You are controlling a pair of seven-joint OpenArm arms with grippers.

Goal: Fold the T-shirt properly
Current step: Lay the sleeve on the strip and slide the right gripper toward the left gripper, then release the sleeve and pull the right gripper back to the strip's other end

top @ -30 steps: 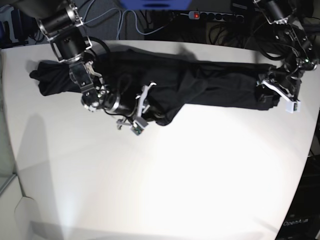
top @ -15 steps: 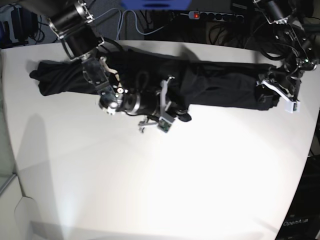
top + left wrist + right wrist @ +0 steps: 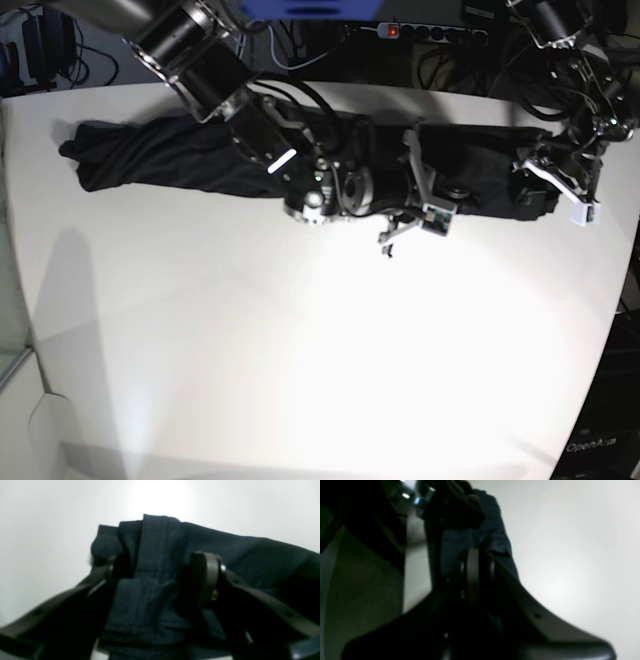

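Black, thin, soft T-shirt [image 3: 150,155] is lying bunched — we are pinching it in one gripper: right gripper [image 3: 475,577].

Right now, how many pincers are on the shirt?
1. The right pincer is shut on the T-shirt near its middle; the left pincer is part open above its end at the table's far right.

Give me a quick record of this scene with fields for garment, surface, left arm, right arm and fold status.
garment: black T-shirt, bunched in a long strip
surface: white table
left gripper: jaws part open over the shirt's end, nothing between them
right gripper: jaws shut on a pinch of shirt, mid-strip
fold status: not yet a neat fold
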